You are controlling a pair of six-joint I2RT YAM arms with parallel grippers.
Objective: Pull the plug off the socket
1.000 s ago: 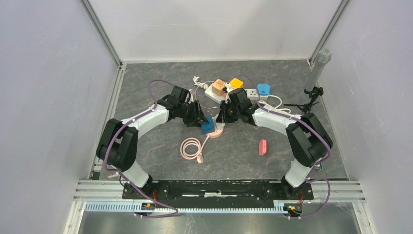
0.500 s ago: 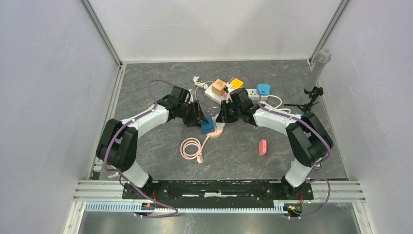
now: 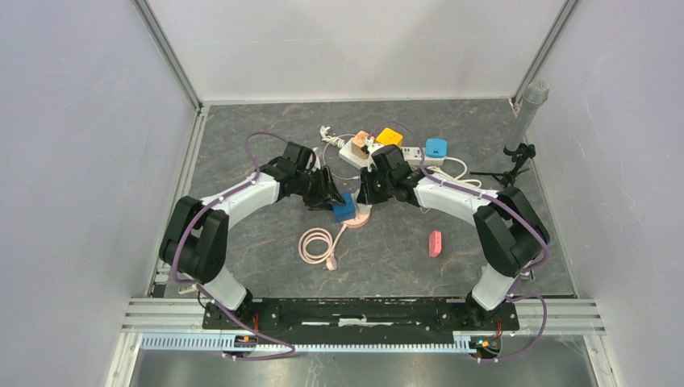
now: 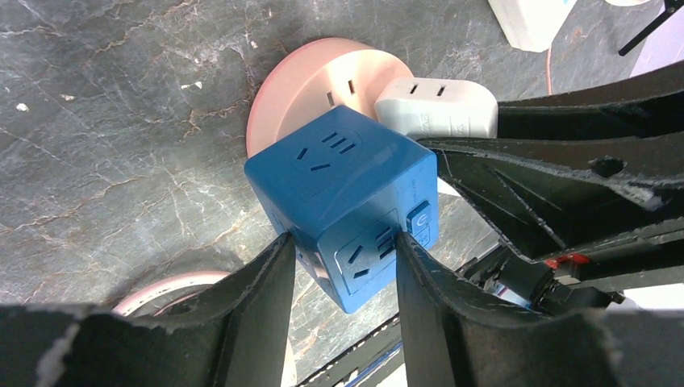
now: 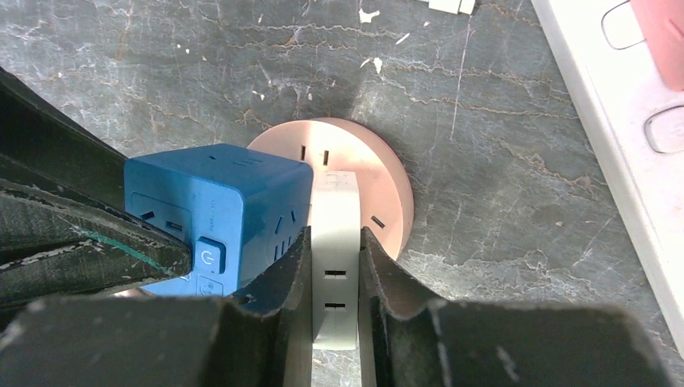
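Nearest the arm bases, a coiled pink cord [image 3: 316, 244] lies on the grey table [image 3: 242, 234], and a small pink piece [image 3: 435, 243] rests well apart to its right. Just beyond the coil, near the middle of the table, the round pink socket [image 5: 379, 181] lies flat. Two things sit on its face side by side: a blue cube [image 4: 343, 193] on the left and a white plug [image 5: 333, 205] on the right. The left gripper [image 4: 343, 256] reaches in from the left, its fingers narrowed onto opposite sides of the blue cube. The right gripper [image 5: 334, 250] comes in from the right, its fingers pressed against both flat sides of the white plug, one of them wedged between plug and cube. Farther back lies a white power strip [image 3: 353, 154] carrying a peach block [image 3: 362, 138], a yellow block [image 3: 389, 136] and a light blue block [image 3: 436, 147], with white cords around it.
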